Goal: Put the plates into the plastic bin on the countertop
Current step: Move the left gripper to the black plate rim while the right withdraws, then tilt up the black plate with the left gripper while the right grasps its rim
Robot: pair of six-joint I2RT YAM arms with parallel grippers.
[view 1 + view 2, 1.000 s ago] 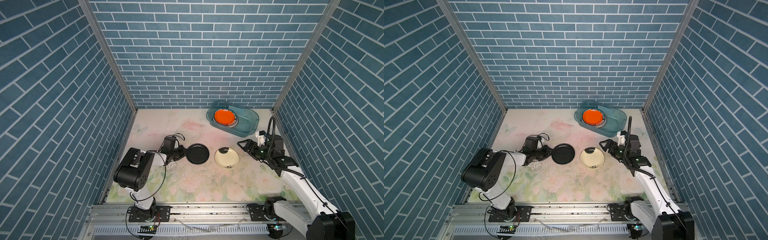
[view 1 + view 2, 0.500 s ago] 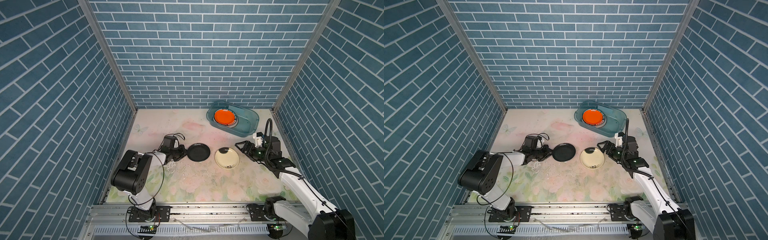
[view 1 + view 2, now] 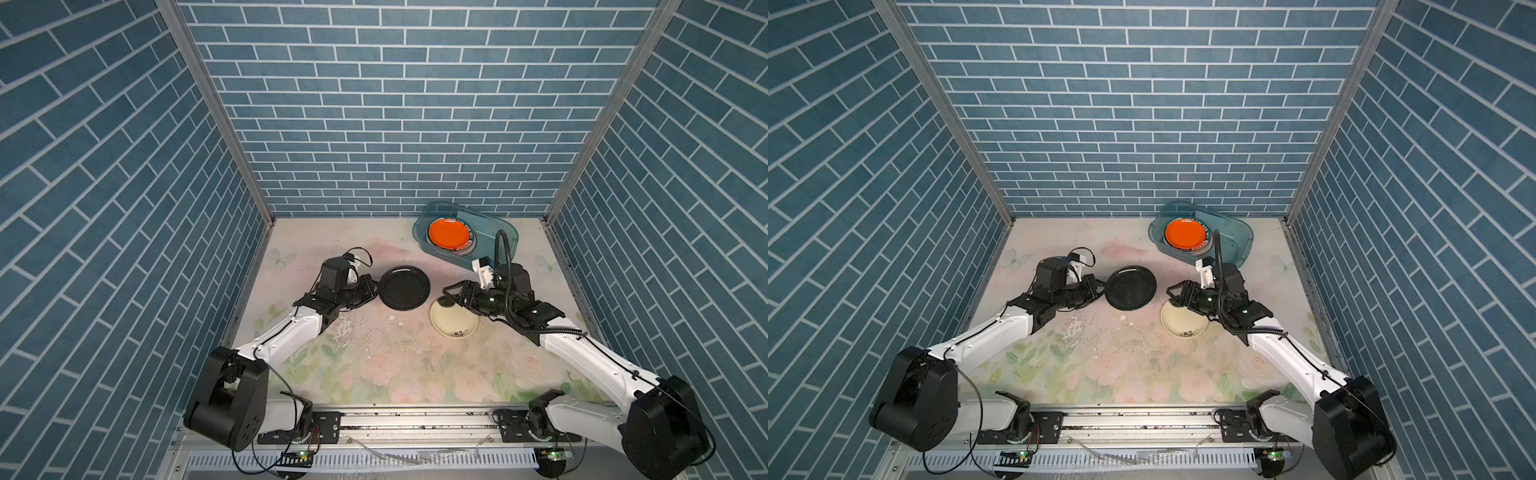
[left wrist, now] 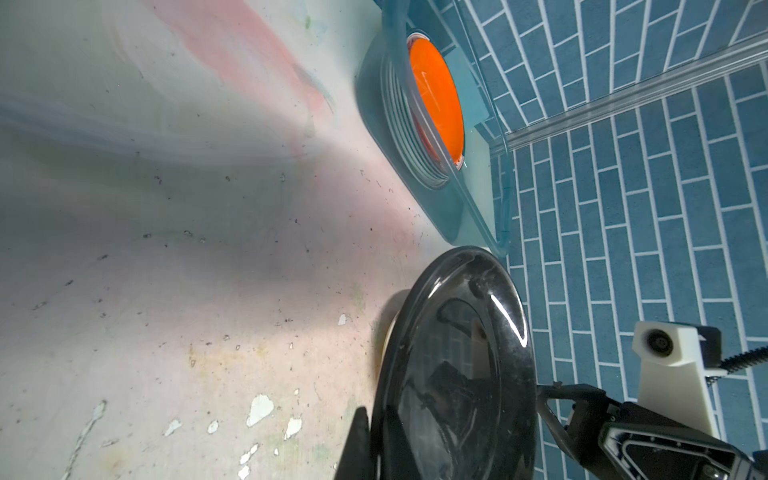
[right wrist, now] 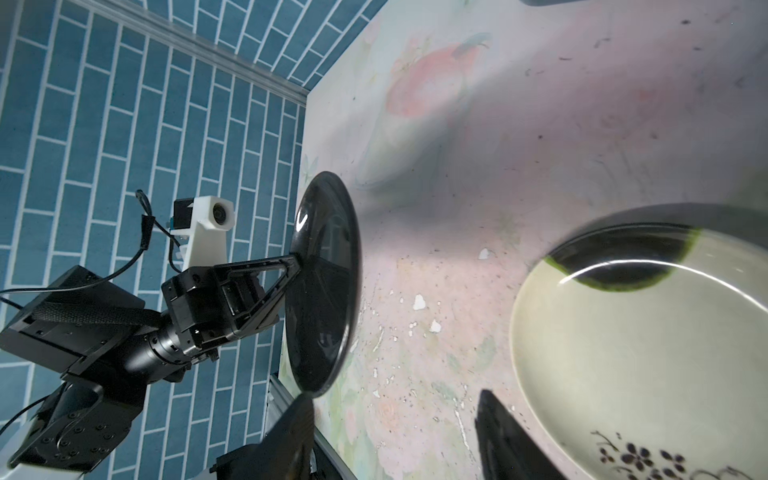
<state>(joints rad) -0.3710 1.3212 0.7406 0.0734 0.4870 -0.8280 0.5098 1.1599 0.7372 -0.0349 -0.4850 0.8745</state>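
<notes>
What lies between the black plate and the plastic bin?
Only bare countertop separates the black plate from the plastic bin; both top views show it.

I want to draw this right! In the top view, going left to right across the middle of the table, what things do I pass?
left gripper → black plate → cream plate. The right gripper and the plastic bin overlap the cream plate sideways, so they are left out.
</notes>
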